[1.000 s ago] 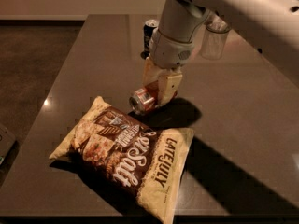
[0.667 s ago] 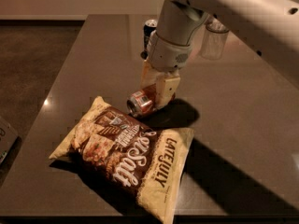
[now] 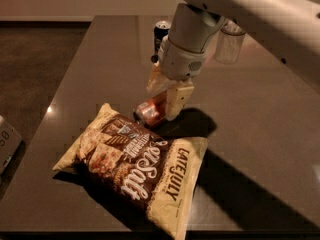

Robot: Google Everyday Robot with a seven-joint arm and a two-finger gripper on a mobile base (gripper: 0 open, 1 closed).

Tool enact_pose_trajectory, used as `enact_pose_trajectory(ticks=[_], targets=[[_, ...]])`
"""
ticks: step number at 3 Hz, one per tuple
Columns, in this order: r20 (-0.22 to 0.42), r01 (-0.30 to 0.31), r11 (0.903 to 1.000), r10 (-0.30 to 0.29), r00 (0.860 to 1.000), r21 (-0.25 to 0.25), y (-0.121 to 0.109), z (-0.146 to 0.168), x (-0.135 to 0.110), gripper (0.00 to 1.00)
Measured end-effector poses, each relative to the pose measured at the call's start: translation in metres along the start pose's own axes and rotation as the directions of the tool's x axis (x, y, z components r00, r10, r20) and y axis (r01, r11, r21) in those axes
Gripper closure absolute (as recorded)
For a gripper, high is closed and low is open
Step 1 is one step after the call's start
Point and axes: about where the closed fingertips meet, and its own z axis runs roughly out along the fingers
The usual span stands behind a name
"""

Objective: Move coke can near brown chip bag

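The coke can (image 3: 149, 112) is red-orange with a silver end and lies tilted on its side, just below the open cream fingers (image 3: 177, 100) of my gripper (image 3: 162, 104). It is low over the dark table, right at the upper edge of the brown chip bag (image 3: 135, 165). The bag is large, brown and tan, with "Sea Salt" and "LATE JULY" print, and lies flat at the front of the table. My arm comes down from the upper right.
A dark blue can with a silver top (image 3: 161, 33) stands at the back behind the gripper. A clear plastic cup (image 3: 229, 43) stands at the back right. The dark table (image 3: 250, 119) has its left edge near the bag. A pale object (image 3: 6, 140) sits off the left edge.
The gripper and the can have shifted slightly left and down, closer to the bag's upper edge. The bag has not moved.
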Motion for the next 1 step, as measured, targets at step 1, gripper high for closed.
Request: enact_pose_trajectory(ticks=[1], targets=[[0.000, 0.001, 1.0000, -0.001, 1.000, 0.005, -0.0013, 0.0003, -0.0007, 0.00]])
